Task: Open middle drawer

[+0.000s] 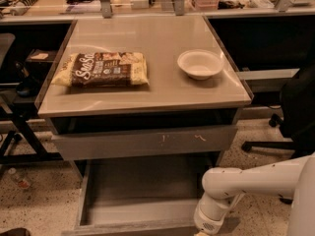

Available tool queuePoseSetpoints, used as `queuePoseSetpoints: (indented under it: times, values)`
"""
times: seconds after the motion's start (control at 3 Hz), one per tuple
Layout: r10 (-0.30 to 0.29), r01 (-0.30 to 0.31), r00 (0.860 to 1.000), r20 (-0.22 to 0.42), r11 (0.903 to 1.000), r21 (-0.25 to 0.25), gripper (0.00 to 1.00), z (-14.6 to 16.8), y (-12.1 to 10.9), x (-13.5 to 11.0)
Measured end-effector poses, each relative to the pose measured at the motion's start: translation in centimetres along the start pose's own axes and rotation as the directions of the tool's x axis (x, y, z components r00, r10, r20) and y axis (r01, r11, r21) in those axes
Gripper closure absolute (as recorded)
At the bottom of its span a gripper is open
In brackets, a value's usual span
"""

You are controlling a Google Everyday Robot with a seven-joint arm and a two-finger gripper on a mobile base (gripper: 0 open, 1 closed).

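Observation:
The middle drawer [140, 203] is pulled out below the table top, and its shallow gray tray body shows empty. Its front face [123, 228] lies along the bottom edge of the view. Above it is the bigger gray drawer face with white scratch marks [147, 141], which is pushed in. My gripper [204, 230] is at the bottom edge of the view, at the right end of the middle drawer's front. My white arm [256, 178] comes in from the right. The fingertips are cut off by the frame edge.
On the table top [162, 90] lie a brown snack bag [101, 69] at the left and a white bowl [200, 64] at the right. A black office chair [295, 107] stands to the right. Dark table legs [19, 132] stand at the left on the speckled floor.

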State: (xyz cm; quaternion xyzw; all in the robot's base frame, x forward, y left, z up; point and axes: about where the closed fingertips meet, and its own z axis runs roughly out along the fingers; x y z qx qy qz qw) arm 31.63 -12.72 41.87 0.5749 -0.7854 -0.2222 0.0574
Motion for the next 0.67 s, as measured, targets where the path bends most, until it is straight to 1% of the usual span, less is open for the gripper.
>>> queuePoseSetpoints:
  times: [0.33,0.67]
  values:
    - [0.036,-0.036,0.999,0.002,0.9993,-0.010,0.00,-0.89,2.44,2.40]
    - [0.036,-0.036,0.999,0.002,0.9993,-0.010,0.00,-0.89,2.44,2.40]
